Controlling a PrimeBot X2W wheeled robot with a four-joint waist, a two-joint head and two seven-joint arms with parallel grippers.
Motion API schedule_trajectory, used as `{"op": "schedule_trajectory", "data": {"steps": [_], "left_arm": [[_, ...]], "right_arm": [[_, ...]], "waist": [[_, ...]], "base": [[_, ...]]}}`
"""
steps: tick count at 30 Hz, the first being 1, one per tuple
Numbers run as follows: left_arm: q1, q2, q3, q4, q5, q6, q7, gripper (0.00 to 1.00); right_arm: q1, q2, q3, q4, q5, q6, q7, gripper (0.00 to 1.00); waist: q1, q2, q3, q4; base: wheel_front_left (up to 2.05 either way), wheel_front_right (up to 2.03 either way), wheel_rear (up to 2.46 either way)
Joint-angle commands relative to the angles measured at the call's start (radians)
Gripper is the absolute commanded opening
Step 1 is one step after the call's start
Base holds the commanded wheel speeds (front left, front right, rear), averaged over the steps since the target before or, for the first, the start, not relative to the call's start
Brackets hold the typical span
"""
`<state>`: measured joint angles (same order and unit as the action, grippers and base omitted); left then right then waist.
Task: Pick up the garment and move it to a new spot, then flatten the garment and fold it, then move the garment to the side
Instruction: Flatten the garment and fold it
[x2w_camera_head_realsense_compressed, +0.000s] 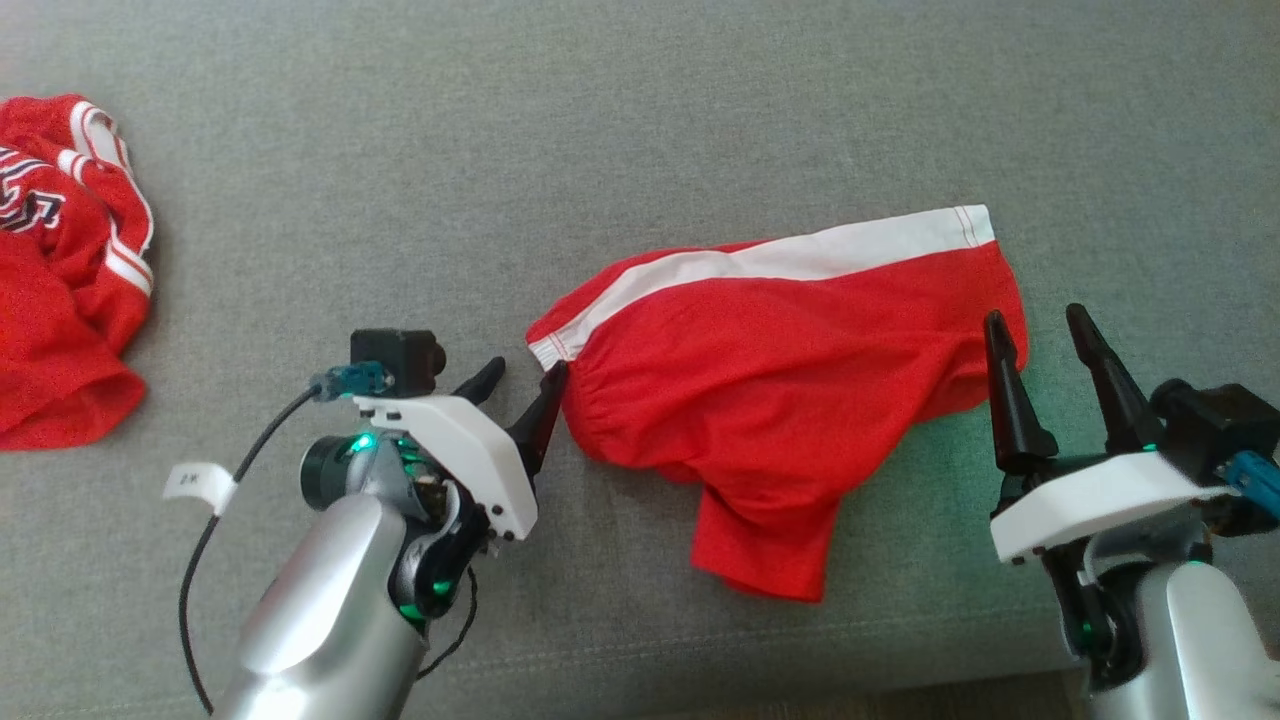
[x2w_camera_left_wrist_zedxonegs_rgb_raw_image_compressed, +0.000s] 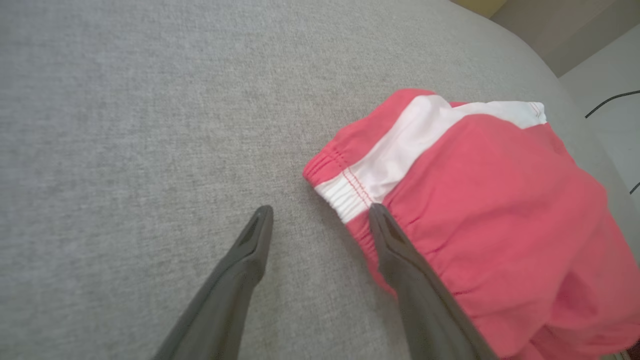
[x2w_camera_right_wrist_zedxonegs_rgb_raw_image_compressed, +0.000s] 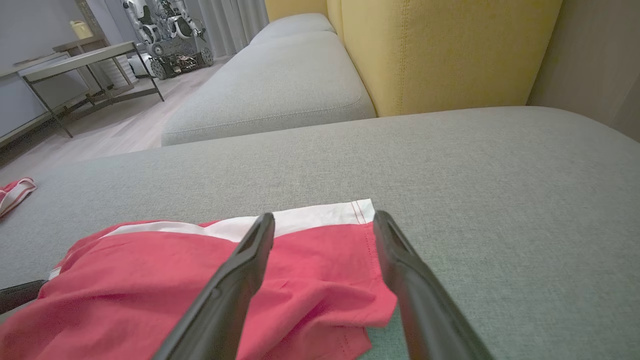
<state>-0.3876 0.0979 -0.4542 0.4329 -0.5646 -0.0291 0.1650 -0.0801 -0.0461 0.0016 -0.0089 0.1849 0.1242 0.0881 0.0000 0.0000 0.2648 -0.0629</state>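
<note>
The garment (x2w_camera_head_realsense_compressed: 780, 380) is a pair of red shorts with a white side stripe, lying rumpled on the grey cushion (x2w_camera_head_realsense_compressed: 620, 130), waistband to the left and one leg folded toward the front edge. My left gripper (x2w_camera_head_realsense_compressed: 520, 385) is open at the waistband corner. In the left wrist view its right finger (x2w_camera_left_wrist_zedxonegs_rgb_raw_image_compressed: 400, 250) lies over the gathered red waistband (x2w_camera_left_wrist_zedxonegs_rgb_raw_image_compressed: 360, 190) and its left finger rests over bare cushion. My right gripper (x2w_camera_head_realsense_compressed: 1040, 335) is open at the leg hem on the right. The right wrist view has the garment (x2w_camera_right_wrist_zedxonegs_rgb_raw_image_compressed: 200, 270) under the gripper (x2w_camera_right_wrist_zedxonegs_rgb_raw_image_compressed: 324, 220), whose fingers straddle the hem corner.
A second red garment (x2w_camera_head_realsense_compressed: 60, 270) with white stripes is bunched at the far left of the cushion. A yellow backrest (x2w_camera_right_wrist_zedxonegs_rgb_raw_image_compressed: 440, 50) rises behind the seat, another grey cushion (x2w_camera_right_wrist_zedxonegs_rgb_raw_image_compressed: 270, 90) continues beyond it, and a metal table (x2w_camera_right_wrist_zedxonegs_rgb_raw_image_compressed: 75, 65) stands on the floor.
</note>
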Motion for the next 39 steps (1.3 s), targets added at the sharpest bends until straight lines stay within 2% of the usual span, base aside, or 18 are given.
{"op": "schedule_trajectory", "data": {"steps": [1,6,8,9,10,11,12,22,27,34,39], "left_arm": [[-0.055,0.007,0.035,-0.022,-0.005,-0.011,-0.009,1.00],[-0.072,-0.004,0.032,0.010,-0.029,-0.028,-0.013,1.00],[-0.078,-0.006,0.027,0.022,-0.034,-0.034,-0.011,0.80],[-0.081,-0.008,0.025,0.029,-0.036,-0.036,-0.012,0.67],[-0.083,-0.008,0.021,0.036,-0.036,-0.039,-0.010,0.40],[-0.085,-0.010,0.018,0.041,-0.040,-0.043,-0.012,0.08],[-0.089,-0.009,0.014,0.044,-0.036,-0.045,-0.017,0.00],[-0.097,0.011,0.010,0.031,-0.008,-0.030,-0.065,0.00],[-0.110,0.014,0.000,0.009,0.003,-0.027,-0.073,0.00],[-0.153,0.001,-0.019,0.006,0.012,-0.033,-0.091,0.00],[-0.176,-0.007,-0.029,0.018,0.010,-0.040,-0.109,0.00]], "right_arm": [[-0.038,-0.004,0.022,-0.030,0.006,0.007,-0.012,1.00],[-0.044,-0.004,0.024,-0.024,0.009,0.007,-0.014,1.00],[-0.047,-0.004,0.023,-0.023,0.010,0.007,-0.013,1.00],[-0.048,-0.004,0.022,-0.022,0.011,0.007,-0.013,1.00],[-0.049,-0.004,0.020,-0.022,0.011,0.007,-0.014,1.00],[-0.050,-0.004,0.017,-0.022,0.011,0.007,-0.014,1.00],[-0.050,-0.004,0.014,-0.021,0.010,0.007,-0.014,1.00],[-0.107,-0.004,-0.050,0.023,-0.033,0.007,0.017,1.00],[-0.225,-0.005,-0.104,0.162,-0.104,0.007,0.100,1.00],[-0.402,-0.050,-0.106,0.386,-0.142,0.007,0.214,1.00],[-0.491,-0.065,-0.106,0.493,-0.152,0.007,0.277,1.00]], "waist": [[0.0000,0.0000,0.004,-0.003],[0.0000,0.0000,0.010,-0.010],[0.0000,0.0000,0.011,-0.014],[0.0000,0.0000,0.011,-0.016],[0.0000,0.0000,0.011,-0.018],[0.0000,0.0000,0.011,-0.019],[0.0000,0.0000,0.011,-0.021],[0.0000,0.0000,0.011,-0.009],[0.0000,0.0000,0.028,0.021],[0.0000,0.0000,0.063,0.080],[0.0000,0.0000,0.086,0.106]], "base": [[0.00,0.00,0.00],[0.00,0.00,0.00],[0.00,0.00,0.00],[0.00,0.00,0.00],[0.00,0.00,0.00],[0.00,0.00,0.00],[0.00,0.00,0.00],[0.00,0.00,0.00],[0.00,0.00,0.00],[0.00,0.00,0.00],[0.00,0.00,0.00]]}}
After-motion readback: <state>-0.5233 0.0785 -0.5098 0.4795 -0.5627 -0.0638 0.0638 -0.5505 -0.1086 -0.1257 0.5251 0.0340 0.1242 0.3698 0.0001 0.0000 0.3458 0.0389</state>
